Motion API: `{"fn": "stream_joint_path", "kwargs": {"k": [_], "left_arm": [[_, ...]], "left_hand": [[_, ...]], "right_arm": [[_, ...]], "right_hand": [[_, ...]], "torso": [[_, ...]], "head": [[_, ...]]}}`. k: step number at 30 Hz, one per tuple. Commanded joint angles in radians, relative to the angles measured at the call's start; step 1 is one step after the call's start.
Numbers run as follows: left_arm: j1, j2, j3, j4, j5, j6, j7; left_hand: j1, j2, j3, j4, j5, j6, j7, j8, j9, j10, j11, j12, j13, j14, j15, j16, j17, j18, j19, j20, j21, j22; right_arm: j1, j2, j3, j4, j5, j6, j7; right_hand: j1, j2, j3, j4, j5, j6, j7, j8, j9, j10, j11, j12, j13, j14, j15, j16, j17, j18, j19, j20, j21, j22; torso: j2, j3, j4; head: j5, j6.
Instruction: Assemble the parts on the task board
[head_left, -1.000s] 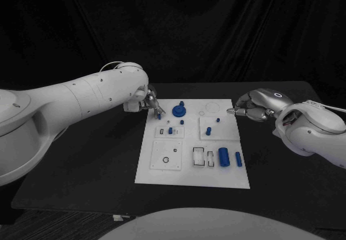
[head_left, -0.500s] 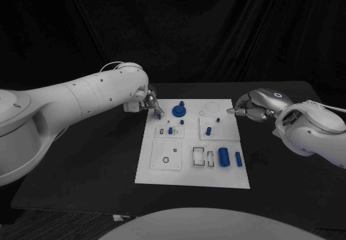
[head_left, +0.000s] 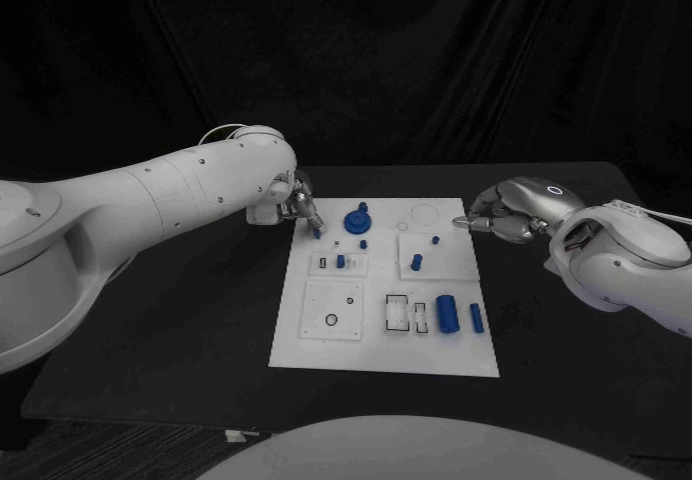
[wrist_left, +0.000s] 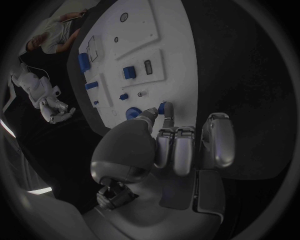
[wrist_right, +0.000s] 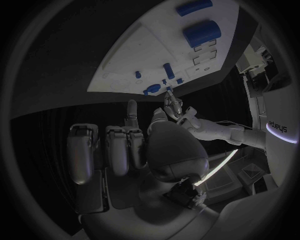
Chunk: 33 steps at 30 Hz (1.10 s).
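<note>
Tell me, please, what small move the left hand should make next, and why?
Probably it should carry its piece a little inward over the task board and line it up above a free socket. The left hand pinches a small blue part between thumb and finger at the board's far left corner, above the surface. The right hand hovers at the far right edge, holding nothing visible.

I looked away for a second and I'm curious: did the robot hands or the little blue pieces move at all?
Nothing visibly changed. The left robot hand still pinches a small blue part at the task board far-left corner, and the right robot hand still hangs by the far-right corner.
</note>
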<state>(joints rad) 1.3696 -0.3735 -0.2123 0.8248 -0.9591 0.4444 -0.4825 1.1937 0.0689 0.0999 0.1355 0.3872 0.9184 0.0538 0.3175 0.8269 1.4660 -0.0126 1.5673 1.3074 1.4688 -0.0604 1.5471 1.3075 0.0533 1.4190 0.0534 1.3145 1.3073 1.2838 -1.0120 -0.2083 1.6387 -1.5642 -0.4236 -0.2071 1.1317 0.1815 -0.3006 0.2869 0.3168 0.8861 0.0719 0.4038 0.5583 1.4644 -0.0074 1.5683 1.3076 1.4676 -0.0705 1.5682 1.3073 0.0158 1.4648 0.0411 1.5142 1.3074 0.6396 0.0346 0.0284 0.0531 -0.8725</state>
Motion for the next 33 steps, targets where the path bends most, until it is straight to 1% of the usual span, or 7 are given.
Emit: {"fn": "stream_joint_path", "kwargs": {"k": [1,5,11,14,18,25,33], "left_arm": [[-0.002,0.002,0.001,0.000,0.000,0.001,0.012],[-0.002,0.002,0.001,0.001,0.000,0.001,0.012],[-0.003,0.000,0.001,0.002,0.000,-0.002,0.011],[-0.003,-0.001,0.001,0.003,0.000,-0.004,0.010],[-0.003,-0.004,0.001,0.005,0.000,-0.007,0.008],[-0.003,-0.015,0.001,0.022,0.000,-0.023,0.001],[-0.002,-0.057,0.001,0.078,0.000,-0.080,0.004]], "left_hand": [[0.011,-0.002,0.021,-0.004,0.016,0.007,0.002,-0.005,-0.001,0.105,-0.002,0.003,0.263,0.083,-0.003,-0.007,0.231,0.012,-0.004,-0.004,-0.007,0.139],[0.014,-0.012,0.062,-0.021,0.049,0.007,0.001,-0.005,0.002,0.105,-0.003,0.003,0.263,0.083,-0.004,-0.007,0.231,0.012,-0.004,-0.005,-0.010,0.141],[0.019,-0.028,0.147,-0.056,0.066,0.004,0.002,0.000,0.011,0.105,-0.003,0.003,0.263,0.082,-0.005,-0.009,0.229,0.013,-0.003,-0.006,-0.015,0.144],[0.018,-0.031,0.169,-0.064,0.070,0.003,0.002,0.003,0.014,0.105,-0.003,0.003,0.263,0.082,-0.005,-0.009,0.229,0.013,-0.002,-0.006,-0.016,0.145],[0.008,-0.042,0.230,-0.087,0.100,0.001,0.005,0.013,0.028,0.105,-0.002,0.003,0.263,0.082,-0.004,-0.009,0.229,0.013,-0.001,-0.006,-0.018,0.148],[0.002,-0.050,0.270,-0.107,0.106,0.003,0.004,0.023,0.039,0.105,-0.003,0.003,0.263,0.082,-0.005,-0.009,0.229,0.012,0.002,-0.006,-0.017,0.152],[-0.014,-0.071,0.322,-0.134,0.114,0.018,0.000,0.041,0.055,0.105,-0.008,0.003,0.263,0.085,-0.010,-0.005,0.233,0.010,0.010,-0.010,-0.010,0.158]], "right_arm": [[-0.003,-0.001,0.001,0.001,-0.006,0.003,-0.010],[-0.004,-0.001,0.001,0.000,-0.006,0.004,-0.010],[-0.005,-0.001,0.001,0.000,-0.006,0.005,-0.010],[-0.005,0.000,0.001,-0.001,-0.006,0.006,-0.010],[-0.006,0.000,0.001,-0.002,-0.006,0.008,-0.011],[-0.007,0.000,0.001,-0.003,-0.006,0.010,-0.011],[-0.008,-0.003,0.001,-0.004,-0.006,0.012,-0.012]], "right_hand": [[0.002,0.006,-0.005,0.001,0.006,-0.004,0.000,0.001,-0.001,0.106,0.006,0.002,0.263,0.103,0.008,0.003,0.264,0.002,0.071,0.008,-0.003,0.240],[0.002,0.007,-0.005,0.001,0.006,-0.004,0.000,0.001,-0.001,0.106,0.006,0.002,0.263,0.103,0.008,0.003,0.264,0.002,0.070,0.008,-0.005,0.239],[0.002,0.007,-0.005,0.001,0.006,-0.004,0.000,0.001,-0.001,0.106,0.006,0.002,0.263,0.103,0.008,0.003,0.264,0.002,0.070,0.008,-0.005,0.239],[0.002,0.007,-0.005,0.001,0.006,-0.004,0.000,0.001,-0.001,0.106,0.006,0.002,0.263,0.103,0.008,0.003,0.264,0.002,0.070,0.008,-0.005,0.239],[0.002,0.007,-0.005,0.001,0.006,-0.004,0.000,0.001,-0.001,0.106,0.006,0.002,0.263,0.103,0.008,0.003,0.264,0.002,0.070,0.008,-0.005,0.239],[0.003,0.008,-0.005,0.001,0.007,-0.003,0.000,0.001,-0.001,0.106,0.006,0.002,0.263,0.103,0.008,0.003,0.264,0.003,0.069,0.008,-0.007,0.239],[0.004,0.009,-0.005,0.001,0.007,-0.003,0.000,0.002,-0.001,0.106,0.006,0.002,0.263,0.103,0.008,0.003,0.264,0.003,0.068,0.008,-0.007,0.239]], "torso": [[0.000,0.0003,0.0001],[0.000,0.0003,0.0002],[-0.001,0.0002,-0.0001],[-0.001,0.0003,0.0000],[0.000,0.0003,0.0003],[-0.001,0.0002,0.0003],[-0.001,0.0001,0.0003]], "head": [[-0.001,0.000],[-0.002,0.000],[-0.001,0.000],[-0.001,0.000],[0.001,0.000],[0.003,0.000],[0.004,0.000]]}}
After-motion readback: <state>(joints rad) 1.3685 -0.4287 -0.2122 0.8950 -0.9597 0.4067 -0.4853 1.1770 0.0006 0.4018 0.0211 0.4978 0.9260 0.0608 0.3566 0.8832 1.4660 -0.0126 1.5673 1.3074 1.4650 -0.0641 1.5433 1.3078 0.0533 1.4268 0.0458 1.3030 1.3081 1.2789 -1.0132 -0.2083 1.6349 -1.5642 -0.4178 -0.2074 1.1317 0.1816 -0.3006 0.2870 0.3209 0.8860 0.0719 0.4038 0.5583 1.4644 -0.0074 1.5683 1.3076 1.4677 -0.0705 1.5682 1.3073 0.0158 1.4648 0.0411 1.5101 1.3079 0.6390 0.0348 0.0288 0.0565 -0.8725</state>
